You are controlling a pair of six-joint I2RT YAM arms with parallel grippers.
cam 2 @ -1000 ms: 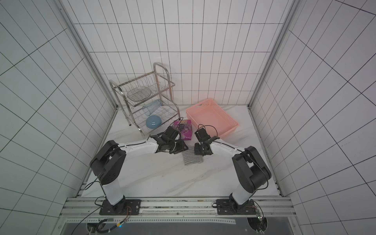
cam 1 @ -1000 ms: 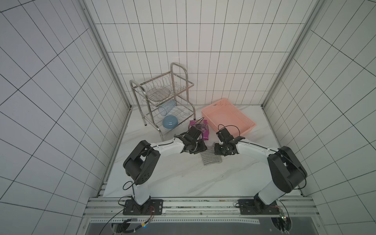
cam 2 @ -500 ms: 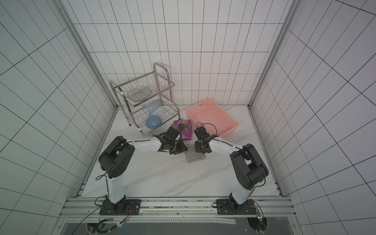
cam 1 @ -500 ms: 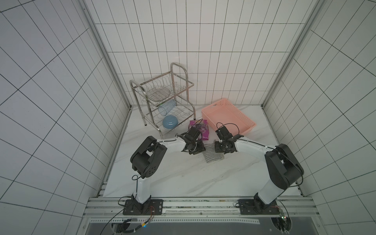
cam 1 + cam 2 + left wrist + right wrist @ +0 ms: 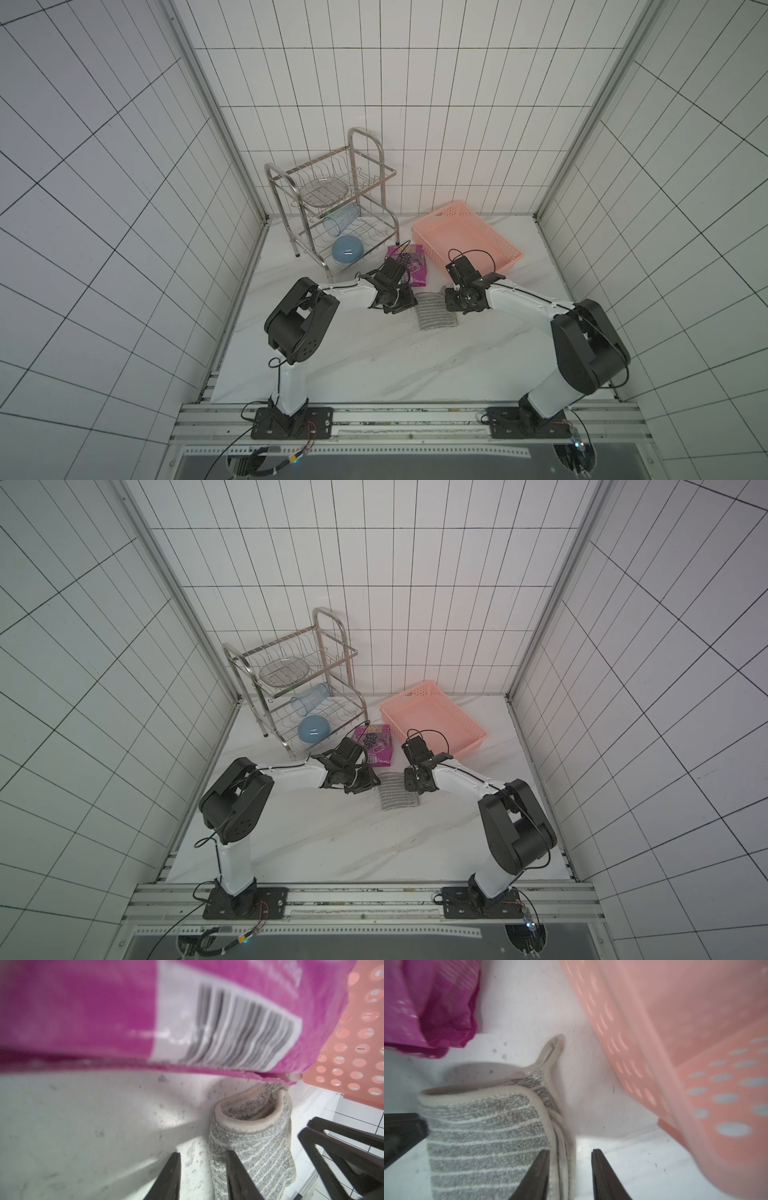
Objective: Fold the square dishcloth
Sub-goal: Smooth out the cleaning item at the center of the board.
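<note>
The square dishcloth [image 5: 434, 315] is lying folded on the white marbled surface [image 5: 353, 365], directly between the two claws. Both top views are showing it only as a small striped grey rectangle. The right wrist view is adding what they cannot: several layers of plain beige border are stacking along the folded side. The small corner loop [image 5: 552, 1047] is sticking out flat on the surface beyond that claw's tips. The left wrist view is showing the opposite side, where the cloth's far end is curling up into a hollow roll.

The left claw [image 5: 201, 1176] is standing released, with its jaws partly spread. One finger is crossing the cloth's edge and the other is over bare surface. Nothing is being pinched, though whether the finger is touching the cloth I cannot tell. The right claw [image 5: 569, 1176] is likewise released. Its jaws are partly spread and straddling the stacked borders, and a strip of bare surface is showing beside the outer finger. From above, both claws are sitting just beside the cloth's two sides, with their fingertips hiding under the wrists.

Just beyond the left claw the magenta snack packet [image 5: 409, 266] is lying, its barcode filling the left wrist view. Beyond the right claw the pink basket [image 5: 457, 237] is sitting, near the loop but apart from it. Farther past the left claw a steel dish rack [image 5: 357, 232] is holding a blue bowl [image 5: 348, 249].
</note>
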